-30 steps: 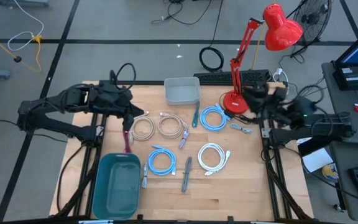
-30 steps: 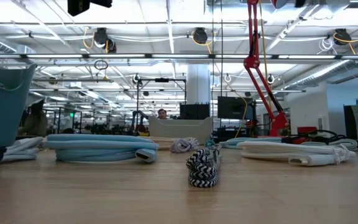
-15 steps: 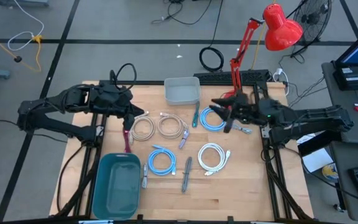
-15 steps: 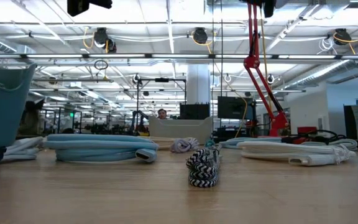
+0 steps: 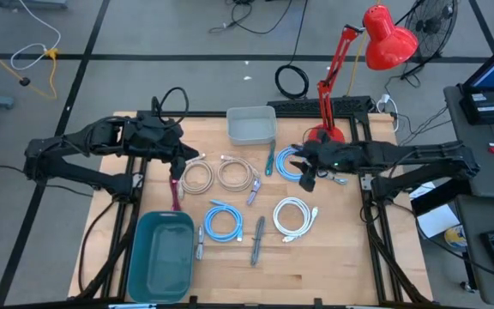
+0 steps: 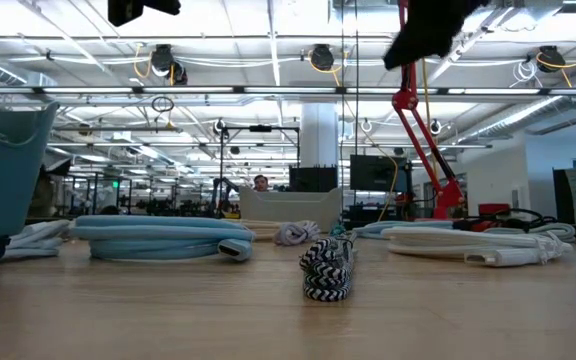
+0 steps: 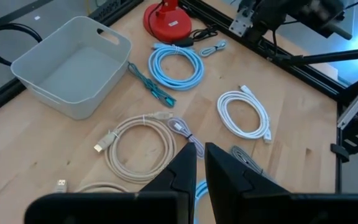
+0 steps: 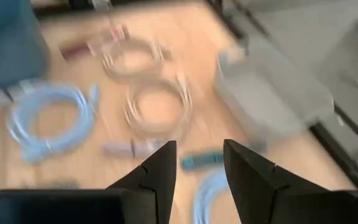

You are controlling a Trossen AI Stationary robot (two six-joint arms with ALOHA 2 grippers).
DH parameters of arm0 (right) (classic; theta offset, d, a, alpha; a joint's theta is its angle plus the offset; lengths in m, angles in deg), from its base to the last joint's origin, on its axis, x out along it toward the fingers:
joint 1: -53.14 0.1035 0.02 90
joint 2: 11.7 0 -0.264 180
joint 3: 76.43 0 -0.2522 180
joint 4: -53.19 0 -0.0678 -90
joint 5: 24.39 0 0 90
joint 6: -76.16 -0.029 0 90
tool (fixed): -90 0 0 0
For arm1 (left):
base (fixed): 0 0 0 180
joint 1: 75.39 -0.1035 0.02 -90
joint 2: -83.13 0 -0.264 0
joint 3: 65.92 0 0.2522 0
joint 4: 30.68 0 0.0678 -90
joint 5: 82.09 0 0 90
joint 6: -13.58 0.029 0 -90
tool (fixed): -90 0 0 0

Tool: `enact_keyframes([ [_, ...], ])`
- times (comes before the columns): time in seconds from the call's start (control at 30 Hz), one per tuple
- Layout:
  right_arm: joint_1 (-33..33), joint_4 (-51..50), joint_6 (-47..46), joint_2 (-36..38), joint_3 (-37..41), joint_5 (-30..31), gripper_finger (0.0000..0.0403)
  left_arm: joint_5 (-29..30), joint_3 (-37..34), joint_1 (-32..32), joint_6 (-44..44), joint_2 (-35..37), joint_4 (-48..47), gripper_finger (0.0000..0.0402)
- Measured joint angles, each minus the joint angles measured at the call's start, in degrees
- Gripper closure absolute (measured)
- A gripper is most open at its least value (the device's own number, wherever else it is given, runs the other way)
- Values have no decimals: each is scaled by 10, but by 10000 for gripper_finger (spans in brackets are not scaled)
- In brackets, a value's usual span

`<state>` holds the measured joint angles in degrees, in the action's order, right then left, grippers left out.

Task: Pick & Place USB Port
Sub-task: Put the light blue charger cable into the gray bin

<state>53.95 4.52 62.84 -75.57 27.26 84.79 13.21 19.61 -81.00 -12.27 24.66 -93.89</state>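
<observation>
USB cables (image 5: 225, 222) lie coiled mid-frame; right gripper (image 5: 307, 178) hovers over the light-blue coil (image 5: 293, 162) right of centre, fingers apart, empty. Left gripper (image 5: 178, 165) sits pinched together, empty, centre-left.

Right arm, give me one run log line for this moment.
right gripper: jaws open, empty, over blue cable coil | left gripper: shut, waiting at table's left

Both arms are black, built of jointed tubular links; the left arm (image 5: 84, 154) carries a looped black cable near its wrist. The right arm (image 5: 401, 156) shows a small green light. Each gripper has two dark, wedge-shaped fingers (image 8: 160, 171).
</observation>
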Motion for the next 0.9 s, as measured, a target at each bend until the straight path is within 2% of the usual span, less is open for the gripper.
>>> enact_keyframes([
  [0.17,0,-95,-50,-25,0,-6,275,8,0,0,-1,0,-1,366],
  [0.3,0,-141,-70,-43,0,-34,275,8,0,0,-1,-7,-2,366],
  [0.47,0,-129,-74,-53,0,-106,275,8,0,0,1,-24,-2,366],
  [0.67,1,-174,-96,-55,0,-194,275,8,0,2,1,-52,-7,366],
  [0.8,1,-244,-115,-51,0,-192,275,7,0,2,0,-64,-20,366],
  [0.9,1,-300,-119,-52,3,-160,275,7,0,2,0,-66,-30,366],
])
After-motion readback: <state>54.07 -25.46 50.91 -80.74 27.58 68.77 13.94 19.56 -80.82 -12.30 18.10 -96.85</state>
